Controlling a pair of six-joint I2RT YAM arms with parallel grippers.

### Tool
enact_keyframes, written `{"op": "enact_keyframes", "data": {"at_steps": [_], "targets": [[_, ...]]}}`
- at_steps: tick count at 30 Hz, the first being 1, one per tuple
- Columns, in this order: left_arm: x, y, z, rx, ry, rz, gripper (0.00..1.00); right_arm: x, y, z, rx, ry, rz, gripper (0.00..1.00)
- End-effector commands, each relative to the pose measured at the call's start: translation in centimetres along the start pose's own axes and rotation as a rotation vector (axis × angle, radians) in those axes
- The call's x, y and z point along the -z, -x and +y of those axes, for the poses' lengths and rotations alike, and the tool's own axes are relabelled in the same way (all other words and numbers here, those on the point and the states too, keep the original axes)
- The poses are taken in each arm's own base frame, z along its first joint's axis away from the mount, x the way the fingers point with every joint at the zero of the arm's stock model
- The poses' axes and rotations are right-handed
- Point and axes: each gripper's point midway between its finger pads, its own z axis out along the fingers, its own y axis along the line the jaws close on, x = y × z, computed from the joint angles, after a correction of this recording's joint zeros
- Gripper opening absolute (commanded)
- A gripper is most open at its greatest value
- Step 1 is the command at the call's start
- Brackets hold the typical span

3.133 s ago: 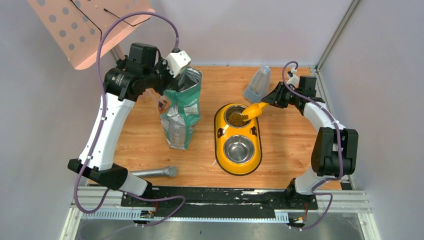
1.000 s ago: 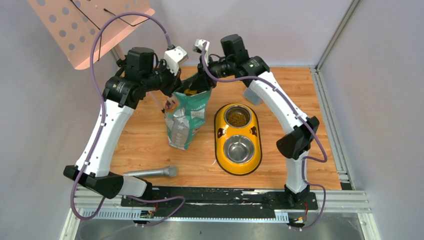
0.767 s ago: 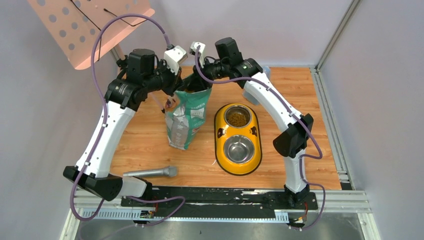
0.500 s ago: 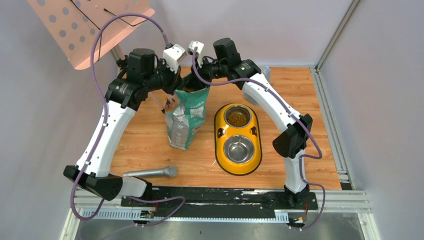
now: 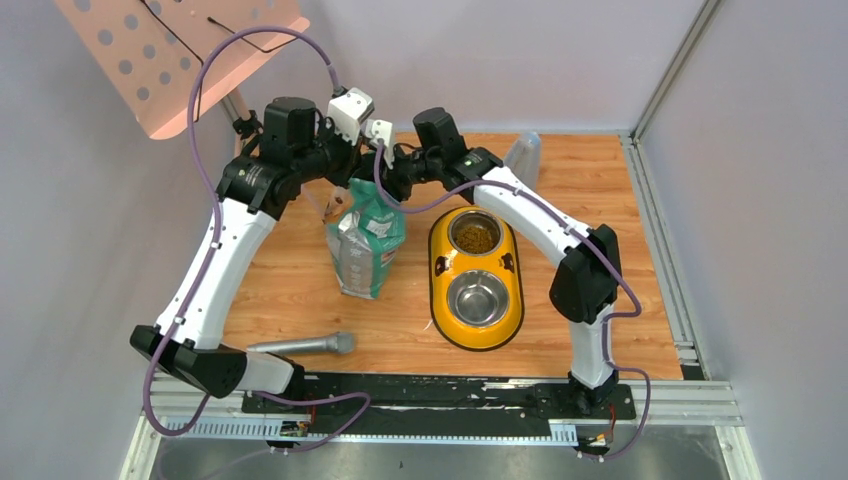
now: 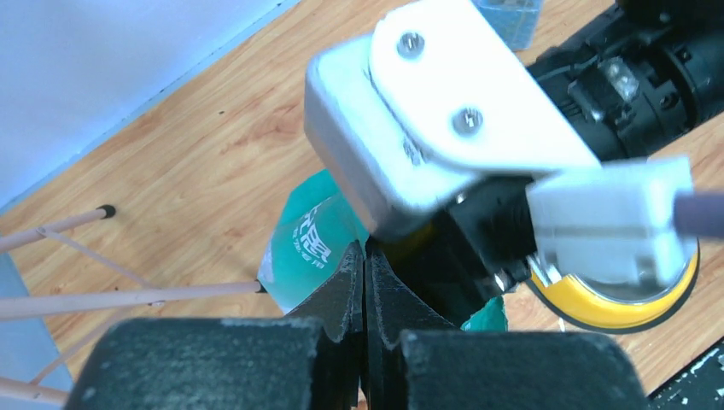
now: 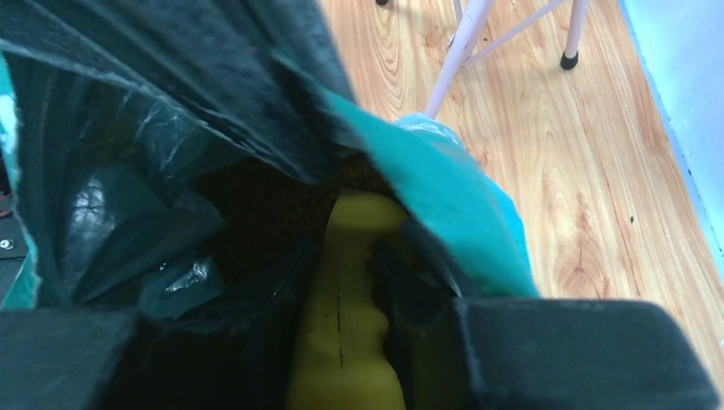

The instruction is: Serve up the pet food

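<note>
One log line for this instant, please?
left gripper: shut on bag rim | right gripper: shut on scoop, inside bag | kibble: in far bowl | near bowl: empty

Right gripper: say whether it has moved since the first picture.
Yes. The right gripper swung left from over the yellow feeder to the green bag's mouth.

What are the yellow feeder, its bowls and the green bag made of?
The feeder looks like glossy moulded plastic, smooth and evenly yellow. Its empty near bowl is probably polished steel: silvery, mirror-like reflections. The green bag seems thin plastic film, crinkled, with a shiny silvery side.
</note>
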Motion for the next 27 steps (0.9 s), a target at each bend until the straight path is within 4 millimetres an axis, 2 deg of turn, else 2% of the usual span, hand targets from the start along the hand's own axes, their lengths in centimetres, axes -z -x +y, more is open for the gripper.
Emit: {"op": "enact_keyframes", "data": {"at_steps": [1,4,6,9,11,14,18,23,27], "targets": [[1.3,3.5,0.1,-0.003,0.005,-0.107,0.0,-2.5,-14.5,2.8,-0.184,0.045,0.37,0.0],[0.7,1.7,-0.3,0.016,-0.013,-0.053,0.0,-3.0,-16.8,5.0,-0.308,0.128,0.428,0.0],[0.6,0.7,-0.1,0.016,0.003,-0.037,0.0,-2.9,-17.3,6.0,-0.386,0.167,0.458,0.0],[0.3,-0.3,0.5,0.016,0.044,-0.02,0.0,-2.4,-16.2,6.2,-0.533,0.193,0.443,0.0],[0.0,-1.2,1.7,0.026,0.117,0.007,0.0,-1.9,-14.9,6.1,-0.673,0.207,0.411,0.0],[-0.3,-2.0,2.3,0.016,0.146,0.029,0.0,-1.1,-12.0,6.3,-0.806,0.271,0.343,0.0],[-0.5,-2.3,2.8,-0.006,0.167,0.034,0.0,0.6,-6.9,4.6,-0.901,0.299,0.223,0.0],[-0.2,-1.7,3.2,-0.048,0.183,0.016,0.0,4.0,0.1,2.2,-0.897,0.269,0.056,0.0],[0.2,-0.3,3.2,-0.067,0.177,-0.018,0.0,6.0,3.9,0.4,-0.88,0.216,-0.047,0.0]]}}
